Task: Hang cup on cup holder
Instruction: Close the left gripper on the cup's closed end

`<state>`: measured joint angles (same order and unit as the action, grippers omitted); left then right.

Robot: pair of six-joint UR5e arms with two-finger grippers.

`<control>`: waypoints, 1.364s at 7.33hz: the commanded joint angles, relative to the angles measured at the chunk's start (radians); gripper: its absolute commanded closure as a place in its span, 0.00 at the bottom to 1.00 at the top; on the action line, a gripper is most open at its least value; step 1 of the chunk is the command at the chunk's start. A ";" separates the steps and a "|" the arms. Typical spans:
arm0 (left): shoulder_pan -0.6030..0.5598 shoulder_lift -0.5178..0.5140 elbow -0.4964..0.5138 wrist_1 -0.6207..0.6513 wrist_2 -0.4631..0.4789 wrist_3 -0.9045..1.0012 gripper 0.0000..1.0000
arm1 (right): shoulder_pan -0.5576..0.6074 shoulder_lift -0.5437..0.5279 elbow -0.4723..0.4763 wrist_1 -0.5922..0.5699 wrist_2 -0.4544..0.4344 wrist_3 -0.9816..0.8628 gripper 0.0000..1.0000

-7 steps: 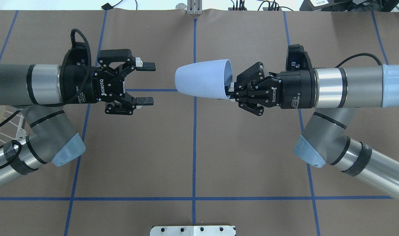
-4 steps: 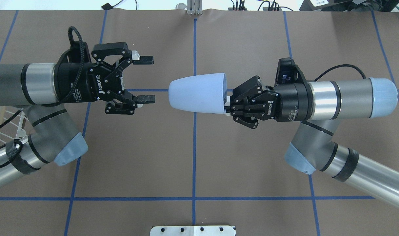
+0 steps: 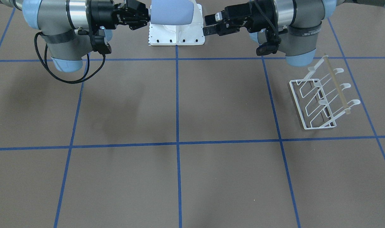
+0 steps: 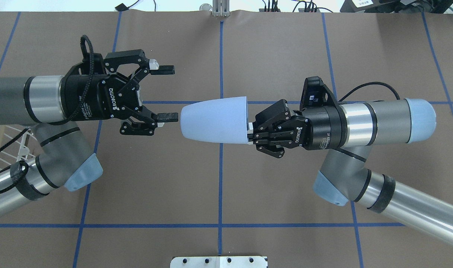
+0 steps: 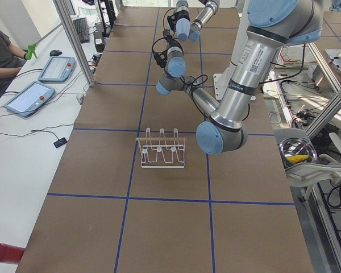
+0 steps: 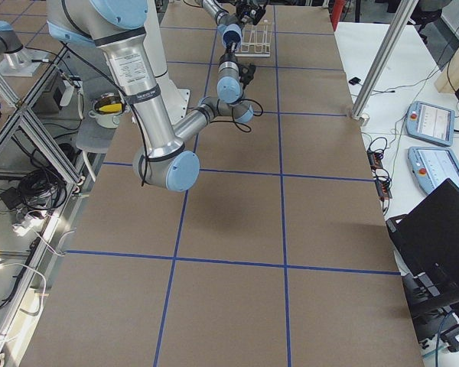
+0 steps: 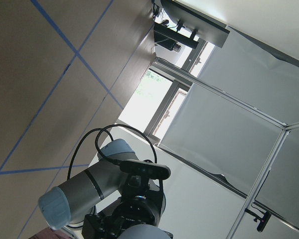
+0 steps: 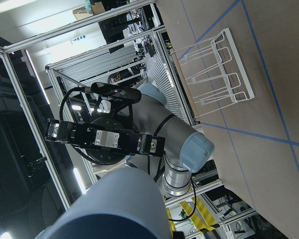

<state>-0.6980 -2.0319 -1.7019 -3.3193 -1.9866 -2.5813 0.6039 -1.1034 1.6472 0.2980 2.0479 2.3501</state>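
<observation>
Handover stage: right claw point(image 4: 250, 134) clamps the cup point(image 4: 214, 120) at its rim; left claw point(image 4: 168, 93), fingers apart, must next enclose the base.

Cup point(image 4: 213, 120) between left pincer point(image 4: 168, 93) and right pincer point(image 4: 250, 132) (cup holder point(image 3: 338, 85) at robot's left).

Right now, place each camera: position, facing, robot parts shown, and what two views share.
Overhead: behind robot, looking down; left gripper, right gripper, cup.
Front: across table, facing robot; both arms, cup holder.
Left side: table end; left arm near.
Right side: opposite end; right arm near.
Left wrist: faces right arm.
Right wrist: over cup, faces left gripper.
Shared: cup holder, front and left side.
</observation>
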 commanded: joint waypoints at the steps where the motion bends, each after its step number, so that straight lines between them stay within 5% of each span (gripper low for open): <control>1: 0.006 0.010 -0.004 -0.035 -0.001 -0.028 0.02 | -0.003 0.019 -0.023 0.001 -0.021 0.000 1.00; 10: 0.049 0.007 -0.005 -0.059 0.000 -0.031 0.02 | -0.038 0.053 -0.050 0.001 -0.077 -0.002 1.00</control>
<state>-0.6526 -2.0247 -1.7053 -3.3773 -1.9865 -2.6124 0.5671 -1.0519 1.5981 0.2991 1.9754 2.3491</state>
